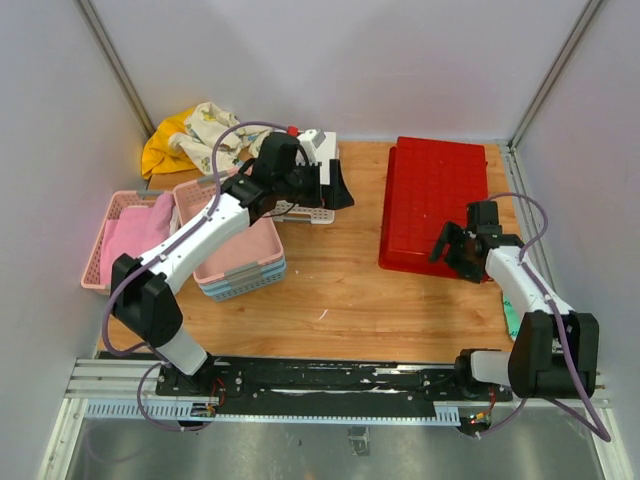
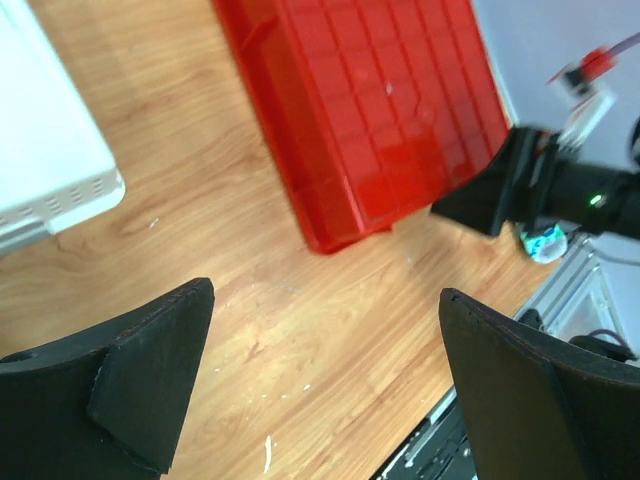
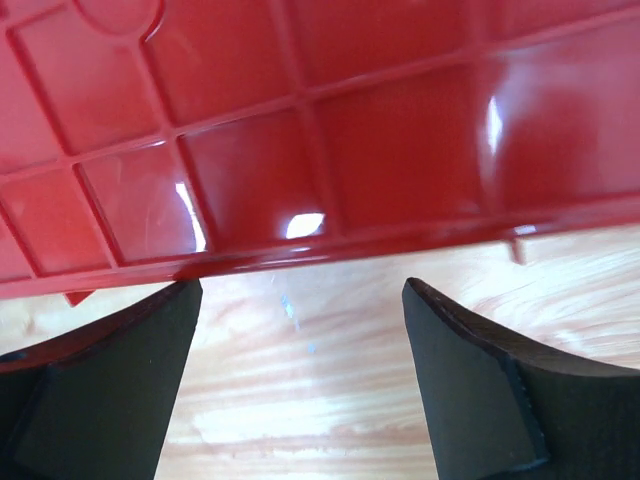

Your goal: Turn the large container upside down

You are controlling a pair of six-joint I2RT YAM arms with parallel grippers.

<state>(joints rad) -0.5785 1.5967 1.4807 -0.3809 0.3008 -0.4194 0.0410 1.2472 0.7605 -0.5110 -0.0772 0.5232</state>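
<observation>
The large container (image 1: 432,205) lies ribbed underside up on the worktop (image 1: 340,300); the flip looks done; right gripper (image 3: 300,300) and left gripper (image 2: 326,295) jaws stand released, empty.

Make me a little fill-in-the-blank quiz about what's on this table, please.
1. The large container is coloured ____.
2. Its grid-ribbed underside faces ____.
3. The right pincer, at the container's near edge, holds ____.
4. The left pincer hangs over bare wood with its jaws ____.
Missing words: red; up; nothing; open.
</observation>
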